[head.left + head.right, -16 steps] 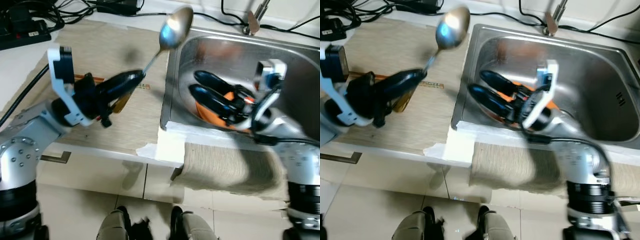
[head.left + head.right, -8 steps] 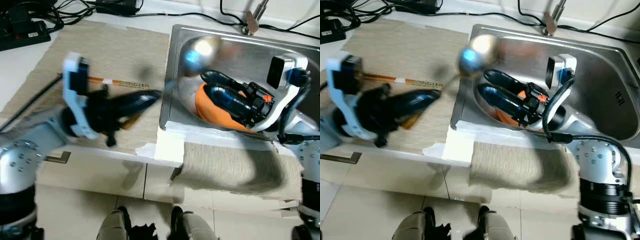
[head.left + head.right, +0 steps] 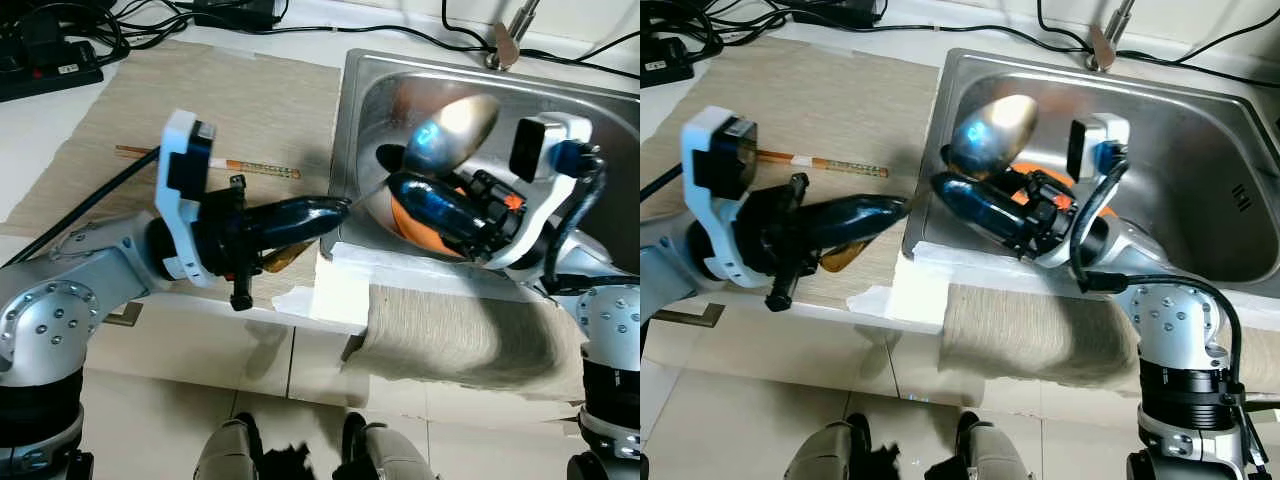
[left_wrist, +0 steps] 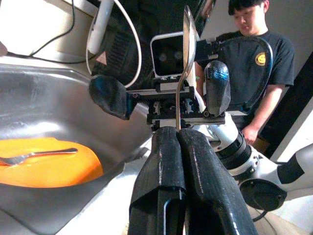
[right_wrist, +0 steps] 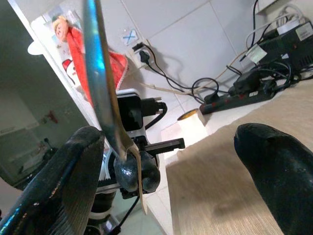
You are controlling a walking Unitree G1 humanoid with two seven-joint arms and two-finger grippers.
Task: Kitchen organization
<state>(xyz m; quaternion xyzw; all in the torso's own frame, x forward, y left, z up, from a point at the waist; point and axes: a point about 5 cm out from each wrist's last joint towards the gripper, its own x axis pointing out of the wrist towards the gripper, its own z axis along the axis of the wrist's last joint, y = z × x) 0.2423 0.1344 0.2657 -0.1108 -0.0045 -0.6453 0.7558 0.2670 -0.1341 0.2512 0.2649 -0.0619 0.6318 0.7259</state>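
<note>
Spoon (image 3: 455,130) swung over sink (image 3: 360,75), between right jaws.

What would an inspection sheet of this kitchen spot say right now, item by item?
Surface: beige mat on a white counter, beside a steel sink.
Job's things: big spoon, its bowl over the sink; orange plate in the sink with a fork on it.
Clutter: chopsticks on the mat; grey towel draped over the counter's front edge.
Grippers: left gripper shut on the spoon's handle; right gripper open, fingers either side of the spoon.
Cables: black leads and a power strip along the counter's back.
Surroundings: faucet; a person standing.
</note>
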